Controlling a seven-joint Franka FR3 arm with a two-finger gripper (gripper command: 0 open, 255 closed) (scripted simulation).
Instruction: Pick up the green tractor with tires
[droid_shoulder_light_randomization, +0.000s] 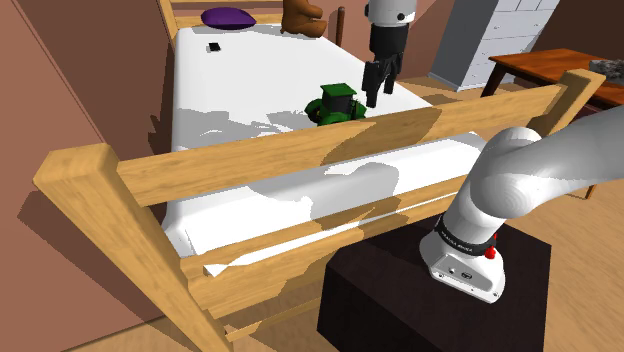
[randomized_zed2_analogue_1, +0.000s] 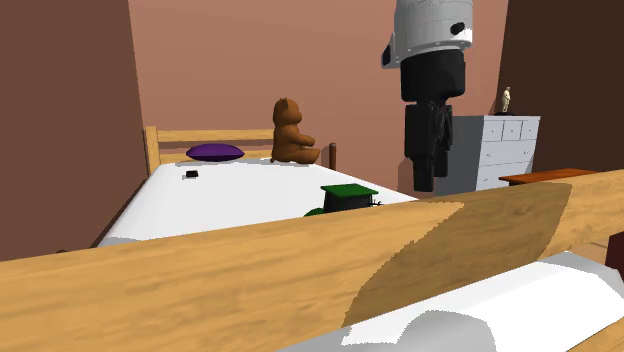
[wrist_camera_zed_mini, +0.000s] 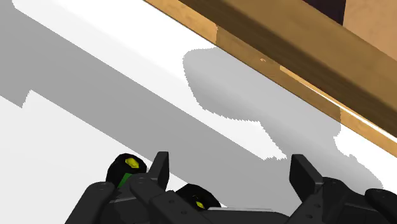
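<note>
The dark box stand (droid_shoulder_light_randomization: 400, 300) sits nearest, at the shoulder view's lower right. The white arm (droid_shoulder_light_randomization: 530, 180) rises from it and reaches over the light wooden footboard rail (droid_shoulder_light_randomization: 300, 150) of a bed. Beyond the rail a plain white sheet (droid_shoulder_light_randomization: 240, 90) covers the mattress, crossed by grey shadows.

On the sheet, not far past the rail, stands the green toy tractor with black tires (droid_shoulder_light_randomization: 335, 103), upright, its flat roof dark green. The all-black gripper (droid_shoulder_light_randomization: 376, 95) hangs pointing down just beside it, on the shoulder view's right. In the second exterior view a gap shows between the 2, so they do not touch. In the wrist view its 2 fingers stand wide apart over the sheet. 1 yellow-hubbed tractor tire sits beside 1 finger, outside the gap, and another shows between the fingers.

Further up the bed lies a small black object (droid_shoulder_light_randomization: 213, 47), then a flat purple pillow (droid_shoulder_light_randomization: 228, 16) and a seated brown teddy bear (randomized_zed2_analogue_1: 290, 132) against the wooden headboard (randomized_zed2_analogue_1: 200, 137). Past the bed's side stand a reddish-brown wooden table (droid_shoulder_light_randomization: 550, 65) and a white chest of drawers (randomized_zed2_analogue_1: 505, 150) with a small figurine (randomized_zed2_analogue_1: 507, 99) on top. The walls (randomized_zed2_analogue_1: 250, 60) are dull reddish brown, and the floor (droid_shoulder_light_randomization: 590, 250) is tan wood.
</note>
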